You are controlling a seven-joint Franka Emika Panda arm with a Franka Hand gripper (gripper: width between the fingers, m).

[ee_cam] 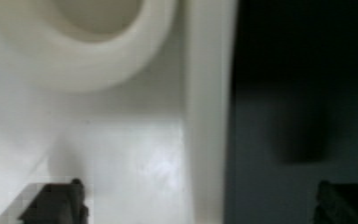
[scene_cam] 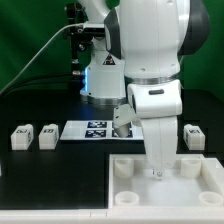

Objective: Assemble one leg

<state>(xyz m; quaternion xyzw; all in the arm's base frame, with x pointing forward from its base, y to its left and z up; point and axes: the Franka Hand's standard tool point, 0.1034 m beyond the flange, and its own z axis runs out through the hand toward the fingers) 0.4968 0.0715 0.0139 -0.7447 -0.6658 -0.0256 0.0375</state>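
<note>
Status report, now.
Gripper open, empty, low over the white tray part. Three legs loose on the table, untouched. Nothing in its way.

A robotics lab: white robot arm (scene_cam: 150,50) over a black tabletop (scene_cam: 50,175), marker board (scene_cam: 95,130) near the jaws, green curtain (scene_cam: 30,40) and cables (scene_cam: 40,48) behind.

White glossy arm (scene_cam: 150,35), blk joint seams, boxy white wrist, blk fingertips (ee_cam: 51,203)

Your black table (scene_cam: 50,185) carries a leg (scene_cam: 20,136) and a second leg (scene_cam: 47,135) side by side at middle left. The marker board (scene_cam: 98,130) lies at centre, a third leg (scene_cam: 195,135) at middle right, and the white tray part (scene_cam: 185,195) at lower right.
</note>
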